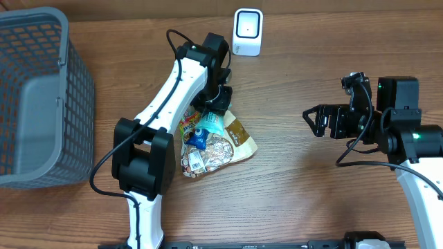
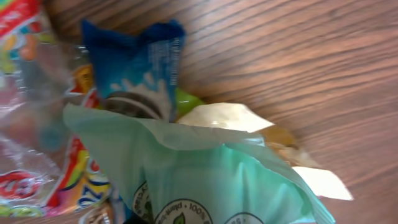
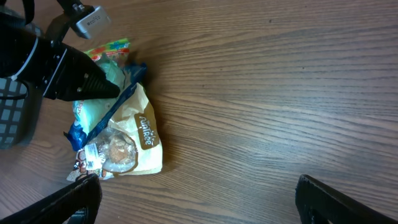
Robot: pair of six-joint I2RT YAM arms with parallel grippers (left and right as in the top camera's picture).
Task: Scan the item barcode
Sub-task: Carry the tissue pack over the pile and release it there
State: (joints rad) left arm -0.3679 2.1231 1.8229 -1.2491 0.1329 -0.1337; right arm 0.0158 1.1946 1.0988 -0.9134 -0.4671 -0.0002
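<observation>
1. The wooden counter (image 1: 297, 41) carries everything, and much of its right half is bare wood.
2. A grey plastic basket (image 1: 76, 90) with grid walls stands at the left edge of the counter, near the far left corner.
3. The left arm (image 1: 173, 86), white with black joints, reaches from the near edge up to the middle of the counter. The right arm (image 1: 415, 138) stays by the right edge.
4. A small heap of snack packets lies in the middle of the counter, a little to the left. A cream packet (image 1: 239, 142) is at the bottom right of the heap, a blue packet (image 1: 197, 138) lies across it, and a mint-green packet (image 1: 211, 123) is on top at the far side.
5. The mint-green packet is well apart from the scanner and fills the lower part of the left wrist view.
6. The white scanner (image 1: 247, 31) stands upright near the far edge of the counter, about at its middle.
7. The right claw (image 1: 309, 122) is wide open and holds nothing. It points left toward the heap but is well apart from it.
8. The left claw (image 1: 216, 104) is down on the mint-green packet. It is nearly closed.
</observation>
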